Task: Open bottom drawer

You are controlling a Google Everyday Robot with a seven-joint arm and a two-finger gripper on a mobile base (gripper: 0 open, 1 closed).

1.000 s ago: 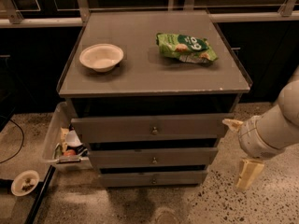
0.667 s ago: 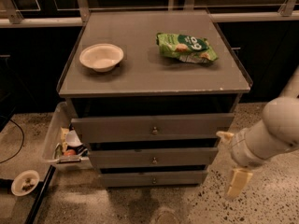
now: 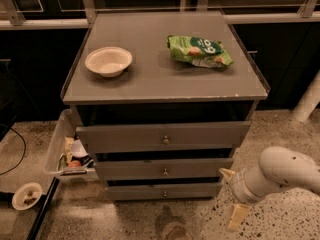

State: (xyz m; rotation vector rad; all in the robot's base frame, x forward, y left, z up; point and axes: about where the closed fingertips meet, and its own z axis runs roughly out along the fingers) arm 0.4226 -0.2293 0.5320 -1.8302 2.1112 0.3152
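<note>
The bottom drawer (image 3: pixel 162 191) is the lowest, slimmest grey front of the cabinet, with a small round metal knob (image 3: pixel 165 193); it looks closed. Above it are the middle drawer (image 3: pixel 164 168) and the top drawer (image 3: pixel 162 136). My gripper (image 3: pixel 231 195) is low on the right, just beside the cabinet's lower right corner, at about the height of the bottom two drawers. Its two pale fingers (image 3: pixel 238 217) are spread apart and hold nothing. It is apart from the knob, well to its right. The white arm (image 3: pixel 280 171) reaches in from the right edge.
On the cabinet top stand a white bowl (image 3: pixel 108 60) and a green snack bag (image 3: pixel 199 50). A clear bin (image 3: pixel 65 151) with clutter sits against the cabinet's left side. A small dish (image 3: pixel 27 195) lies on the floor at left. A white pole (image 3: pixel 307 101) stands at right.
The arm and gripper have moved left and lower, closer to the cabinet's lower right corner. The drawers, bowl and bag have not moved.
</note>
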